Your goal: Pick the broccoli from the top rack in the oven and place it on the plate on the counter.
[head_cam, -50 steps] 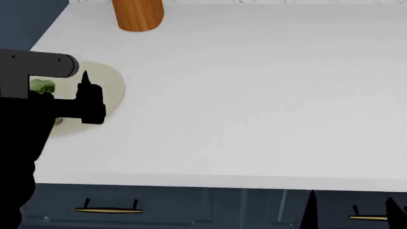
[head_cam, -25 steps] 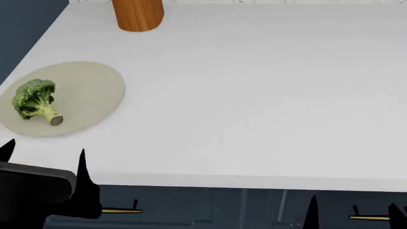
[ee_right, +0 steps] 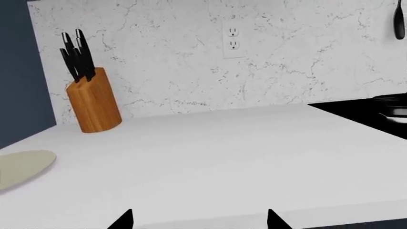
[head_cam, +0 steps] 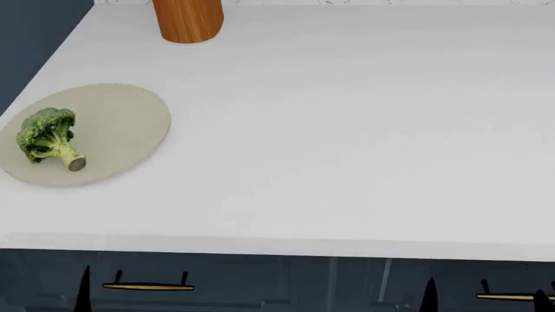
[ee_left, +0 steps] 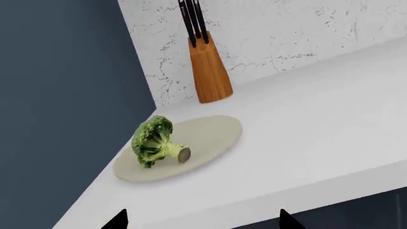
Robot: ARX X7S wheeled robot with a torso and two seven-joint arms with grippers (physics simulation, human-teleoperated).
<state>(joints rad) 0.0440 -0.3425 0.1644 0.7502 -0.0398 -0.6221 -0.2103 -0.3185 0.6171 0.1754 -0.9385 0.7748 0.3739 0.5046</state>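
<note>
The broccoli [head_cam: 48,136] lies on its side on the left half of the beige plate [head_cam: 121,123], stalk pointing toward the counter's front edge. It also shows in the left wrist view [ee_left: 152,140] on the plate [ee_left: 210,133]. My left gripper [ee_left: 200,222] is open and empty, low in front of the counter [head_cam: 347,130]; one fingertip [head_cam: 84,289] shows before the drawers. My right gripper [ee_right: 198,220] is open and empty, also low at the counter front [head_cam: 485,299]. The plate's edge shows in the right wrist view [ee_right: 22,164]. The oven and top rack are out of view.
A wooden knife block [head_cam: 187,19] stands at the back left of the counter, behind the plate [ee_left: 208,71]. Dark blue drawers with brass handles [head_cam: 147,286] sit below the front edge. A black stovetop [ee_right: 375,112] adjoins the counter on the right, against a marble backsplash.
My left arm has pulled back from over the plate, down past the counter's front edge. The broccoli, earlier half hidden by the gripper, now lies free on the plate.
</note>
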